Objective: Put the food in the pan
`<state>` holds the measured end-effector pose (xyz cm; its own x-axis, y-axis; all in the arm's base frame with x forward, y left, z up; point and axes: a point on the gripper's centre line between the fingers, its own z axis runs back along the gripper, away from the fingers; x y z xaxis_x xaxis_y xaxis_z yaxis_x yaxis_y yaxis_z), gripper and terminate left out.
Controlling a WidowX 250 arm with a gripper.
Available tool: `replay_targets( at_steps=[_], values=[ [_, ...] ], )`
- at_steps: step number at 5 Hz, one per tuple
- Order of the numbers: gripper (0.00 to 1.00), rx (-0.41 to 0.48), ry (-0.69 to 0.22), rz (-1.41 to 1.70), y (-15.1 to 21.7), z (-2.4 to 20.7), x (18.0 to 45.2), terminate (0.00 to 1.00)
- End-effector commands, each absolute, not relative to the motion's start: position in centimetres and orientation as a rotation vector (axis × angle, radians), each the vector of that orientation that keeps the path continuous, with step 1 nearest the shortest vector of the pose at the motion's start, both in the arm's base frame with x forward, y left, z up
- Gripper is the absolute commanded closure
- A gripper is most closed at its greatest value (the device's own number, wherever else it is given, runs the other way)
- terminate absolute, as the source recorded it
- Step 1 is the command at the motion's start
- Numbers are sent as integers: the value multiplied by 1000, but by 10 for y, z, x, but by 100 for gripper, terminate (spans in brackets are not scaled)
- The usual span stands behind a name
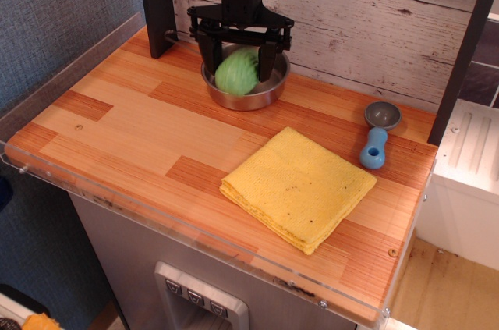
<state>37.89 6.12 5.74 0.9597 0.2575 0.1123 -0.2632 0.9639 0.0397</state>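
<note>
While clamped between the fingers of the gripper (238,61), the food (236,72) hangs directly above the pan (265,92), its long axis roughly vertical; release would drop it inside.

likely a toy kitchen: wooden counter (140,131), scoop (376,133), cloth (299,186).
</note>
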Motion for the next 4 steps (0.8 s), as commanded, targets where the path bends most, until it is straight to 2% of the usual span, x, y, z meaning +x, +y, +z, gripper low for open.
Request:
replay_targets(
  at_steps=[1,3,4],
  values=[
    [0,76,-202,238,62,98,372,0],
    [0,46,-230,156,32,122,331,0],
    [0,33,-197,119,27,114,320,0]
  ],
)
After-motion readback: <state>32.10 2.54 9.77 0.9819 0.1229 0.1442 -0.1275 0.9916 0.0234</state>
